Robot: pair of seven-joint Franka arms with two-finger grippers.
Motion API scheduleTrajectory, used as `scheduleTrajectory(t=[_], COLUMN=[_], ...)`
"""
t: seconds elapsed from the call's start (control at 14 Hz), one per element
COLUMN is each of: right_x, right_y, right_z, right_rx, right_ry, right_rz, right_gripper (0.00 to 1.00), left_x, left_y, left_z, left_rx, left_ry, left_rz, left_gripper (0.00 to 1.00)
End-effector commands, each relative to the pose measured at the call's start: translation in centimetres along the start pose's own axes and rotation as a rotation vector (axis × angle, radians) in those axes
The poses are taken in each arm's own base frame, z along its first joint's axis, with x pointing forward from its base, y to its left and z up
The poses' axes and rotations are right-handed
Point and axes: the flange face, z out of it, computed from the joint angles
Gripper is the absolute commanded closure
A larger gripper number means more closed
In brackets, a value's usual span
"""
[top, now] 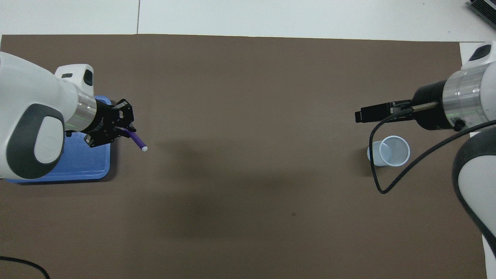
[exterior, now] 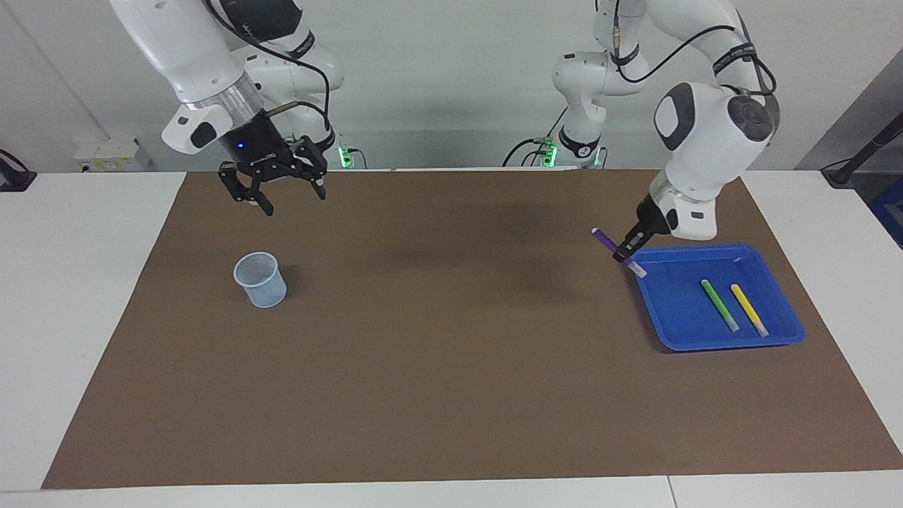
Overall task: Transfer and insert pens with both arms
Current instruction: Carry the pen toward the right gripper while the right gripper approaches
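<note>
Toward the left arm's end of the tabletop [exterior: 85, 296], a shallow blue plastic tray [exterior: 688, 331] sits on the brown mat [exterior: 451, 353] with two slim marker pens lying in it side by side, apart from each other: a bright green pen [exterior: 719, 305] and a yellow pen [exterior: 748, 309], each with a pale end. At the right arm's end of the mat stands a small pale blue translucent cup [exterior: 260, 279], upright, with nothing visible inside it.

Up in the air over the tray's edge that faces the middle of the mat, the left gripper [exterior: 627, 250] has its fingers clamped tight on the purple marker pen [exterior: 618, 252]. The pen is tilted, its pale tip pointing down toward the tray rim and its other end sticking up and out over the mat. The left arm's wrist bends steeply down from a raised elbow joint.

The right gripper [exterior: 271, 185] hangs in the air over the mat, on the same side as the cup. Its black fingers [exterior: 264, 203] are spread wide and point downward, holding nothing. The right arm slopes down from above, its silver wrist ring just over the gripper.
</note>
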Motion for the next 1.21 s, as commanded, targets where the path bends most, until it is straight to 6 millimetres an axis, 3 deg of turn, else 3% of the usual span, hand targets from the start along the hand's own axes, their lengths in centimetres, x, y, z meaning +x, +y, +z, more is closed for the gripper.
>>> scheduleTrajectory(t=[0.0,0.21,0.71,1.14], right_x=[-0.5,-0.4,0.3,0.1], right_y=[-0.9,-3.1,-7.0,-10.3], right_z=[1.3,2.6,8.0,9.9], right_rx=[0.075,0.137,0.228,0.264], right_ry=[0.016,0.017,0.031,0.026], right_rz=[0.062,0.086,0.134,0.158], right_gripper=[0.0,0.0,0.01,0.04], left_x=[-3.9,-9.1,-18.5,-22.4], left_y=[1.8,5.4,11.4,13.1], left_z=[-0.4,0.0,0.2,0.8], left_rx=[-0.046,-0.118,-0.36,-0.461], left_ry=[-0.064,-0.078,-0.163,-0.2], left_rz=[-0.099,-0.211,-0.467,-0.593], left_gripper=[1.0,1.0,1.0,1.0])
